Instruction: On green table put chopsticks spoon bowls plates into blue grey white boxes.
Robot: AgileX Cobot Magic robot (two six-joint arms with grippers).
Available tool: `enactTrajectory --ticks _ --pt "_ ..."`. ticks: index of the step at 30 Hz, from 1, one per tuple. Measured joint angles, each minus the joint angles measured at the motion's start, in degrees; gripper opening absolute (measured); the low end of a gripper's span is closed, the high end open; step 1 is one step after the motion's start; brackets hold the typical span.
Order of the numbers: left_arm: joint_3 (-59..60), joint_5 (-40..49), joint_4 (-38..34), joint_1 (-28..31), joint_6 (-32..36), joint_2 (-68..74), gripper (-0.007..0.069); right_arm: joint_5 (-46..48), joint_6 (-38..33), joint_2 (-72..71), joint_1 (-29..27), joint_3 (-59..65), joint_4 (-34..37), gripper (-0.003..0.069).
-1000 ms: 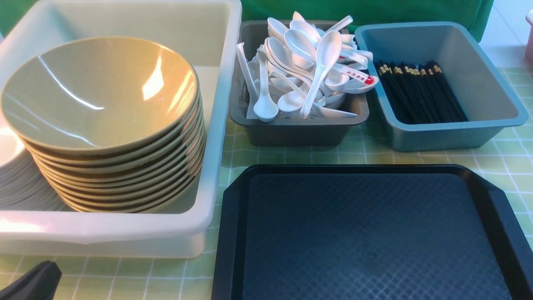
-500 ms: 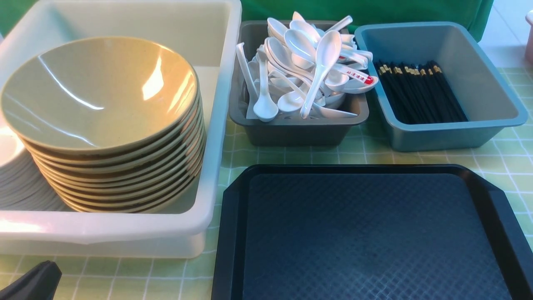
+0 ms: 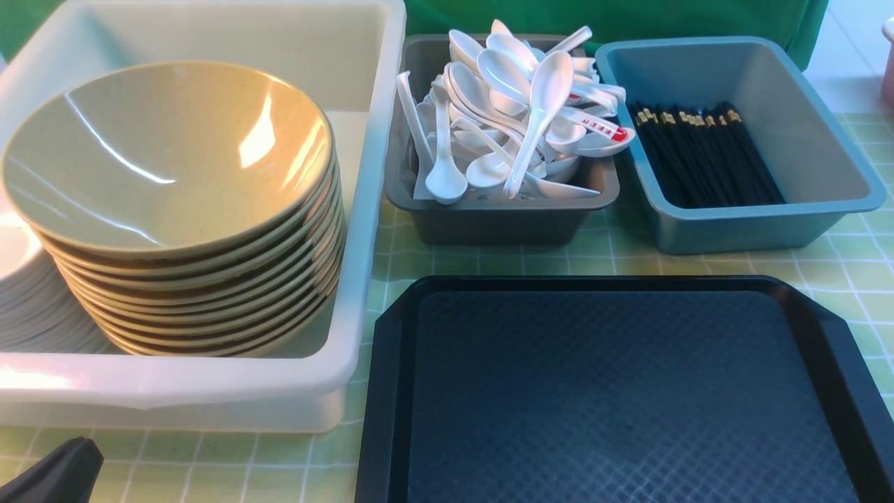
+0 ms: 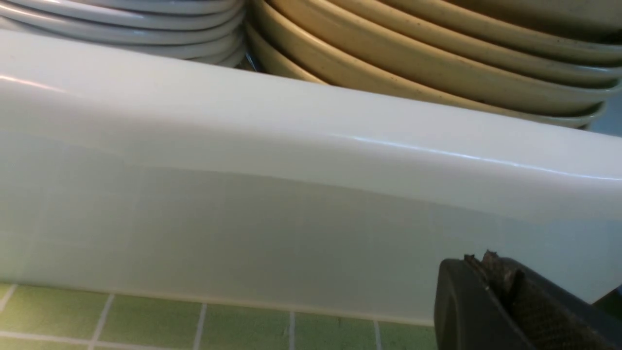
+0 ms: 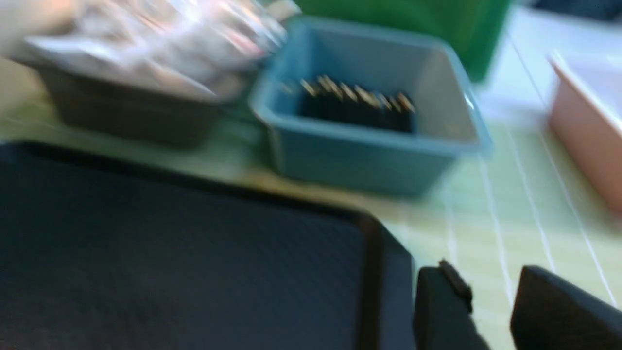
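My left claw (image 4: pixel 491 272) sits low at the near-left corner of the counter (image 3: pixel 614 262), its matte black jaws pressed together on nothing, just in front of the white box (image 3: pixel 363 209). That box is a big translucent tub with smooth rounded walls. Inside it, at the left edge, stands a stack of thin glossy white plates (image 3: pixel 28 307), and beside them a tall stack of wide, shallow tan bowls (image 3: pixel 167 161) with darker rims. To the right, farther back, the small dark grey box (image 3: pixel 489 220) is heaped with glossy white spoons (image 3: pixel 531 119), curved handles pointing every way. Right of it the blue box (image 3: pixel 761 227), matte and rectangular, holds the slim black chopsticks (image 3: pixel 705 157), gold bands lined up at the far end. Near me lies a black tray (image 3: pixel 628 398) with a fine diamond texture and clipped corners. My right claw (image 5: pixel 491 306) hovers over the tray's right corner, jaws parted with a gap, empty. The counter's pale green cloth carries a white grid.
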Motion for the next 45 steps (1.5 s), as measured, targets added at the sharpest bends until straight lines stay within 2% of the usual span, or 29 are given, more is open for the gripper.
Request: enactTrajectory --ticks 3,9,10,17,45 --pt "0.00 0.00 0.06 0.00 0.00 0.00 -0.0001 0.13 5.22 -1.64 -0.08 4.23 -4.68 0.0227" --pt "0.00 0.00 0.06 0.00 0.00 0.00 -0.0001 -1.44 5.54 -1.80 -0.08 12.51 -5.62 0.0227" --pt "0.00 -0.06 0.06 0.00 0.00 0.00 -0.0001 -4.39 5.59 -1.80 -0.08 13.40 -5.80 0.0227" --pt "0.00 -0.16 0.17 0.00 0.00 0.00 -0.0001 -7.79 5.59 -1.80 -0.08 13.98 -5.85 0.0233" --pt "0.00 -0.16 0.17 0.00 0.00 0.00 -0.0001 -7.82 5.59 -1.80 -0.12 13.98 -5.85 0.0236"
